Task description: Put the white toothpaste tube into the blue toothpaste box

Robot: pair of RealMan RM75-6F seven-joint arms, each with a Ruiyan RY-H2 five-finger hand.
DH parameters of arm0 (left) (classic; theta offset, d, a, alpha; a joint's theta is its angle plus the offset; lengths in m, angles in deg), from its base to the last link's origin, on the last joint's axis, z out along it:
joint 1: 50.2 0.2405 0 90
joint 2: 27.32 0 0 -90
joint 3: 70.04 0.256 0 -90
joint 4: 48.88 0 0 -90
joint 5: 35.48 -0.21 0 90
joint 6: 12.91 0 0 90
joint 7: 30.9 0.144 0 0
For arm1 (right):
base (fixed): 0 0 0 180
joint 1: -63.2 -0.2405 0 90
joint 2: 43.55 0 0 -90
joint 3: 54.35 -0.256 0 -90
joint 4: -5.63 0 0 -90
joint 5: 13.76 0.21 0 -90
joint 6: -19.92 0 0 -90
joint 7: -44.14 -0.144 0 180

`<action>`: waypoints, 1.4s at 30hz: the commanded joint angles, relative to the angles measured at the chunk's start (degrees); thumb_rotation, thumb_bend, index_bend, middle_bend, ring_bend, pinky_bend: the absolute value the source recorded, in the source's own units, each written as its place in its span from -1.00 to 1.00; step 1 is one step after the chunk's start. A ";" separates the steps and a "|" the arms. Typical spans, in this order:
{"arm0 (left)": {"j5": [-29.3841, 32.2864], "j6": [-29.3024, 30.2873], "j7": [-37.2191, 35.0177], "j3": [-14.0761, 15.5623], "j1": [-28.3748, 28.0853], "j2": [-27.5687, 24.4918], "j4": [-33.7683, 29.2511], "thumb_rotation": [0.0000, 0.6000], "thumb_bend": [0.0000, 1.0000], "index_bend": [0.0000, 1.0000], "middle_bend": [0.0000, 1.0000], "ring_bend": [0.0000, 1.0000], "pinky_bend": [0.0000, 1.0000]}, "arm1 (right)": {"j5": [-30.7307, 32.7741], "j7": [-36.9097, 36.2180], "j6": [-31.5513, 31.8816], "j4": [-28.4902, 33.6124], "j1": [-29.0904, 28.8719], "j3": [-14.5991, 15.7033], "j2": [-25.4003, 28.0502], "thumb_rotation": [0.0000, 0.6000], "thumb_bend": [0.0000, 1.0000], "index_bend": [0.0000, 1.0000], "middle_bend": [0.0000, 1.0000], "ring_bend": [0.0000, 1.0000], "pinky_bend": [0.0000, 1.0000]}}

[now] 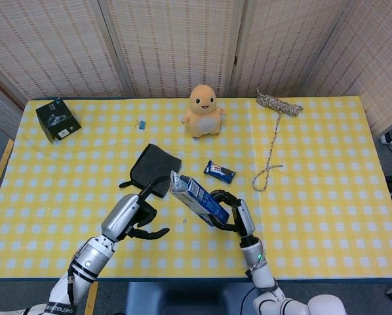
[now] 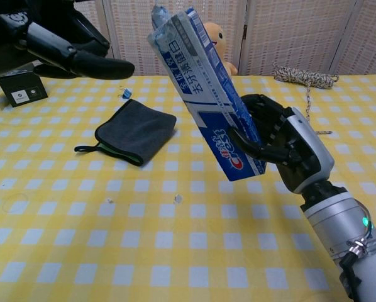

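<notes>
My right hand [image 1: 232,211] [image 2: 287,150] grips the lower end of the blue toothpaste box [image 1: 197,199] [image 2: 205,99], which tilts up and to the left above the table. The crimped end of the white toothpaste tube [image 2: 160,16] [image 1: 174,176] sticks out of the box's upper open end; the rest of the tube is hidden inside. My left hand [image 1: 138,211] [image 2: 62,47] hovers just left of that upper end, fingers spread, holding nothing.
A dark grey cloth [image 1: 155,170] [image 2: 135,129] lies behind the hands. A snack bar [image 1: 219,171], an orange plush toy [image 1: 203,110], a coiled rope [image 1: 278,104], a small blue clip [image 1: 141,123] and a black box [image 1: 57,119] lie further back on the yellow checked table [image 1: 327,197].
</notes>
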 commanded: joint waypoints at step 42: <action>1.22 -3.92 -1.10 0.47 -2.35 1.55 0.61 1.00 -0.50 -0.74 1.00 1.00 1.00 | -0.80 0.12 0.29 0.51 0.38 0.51 -0.25 1.00 -0.29 -0.08 -0.19 -0.08 -0.03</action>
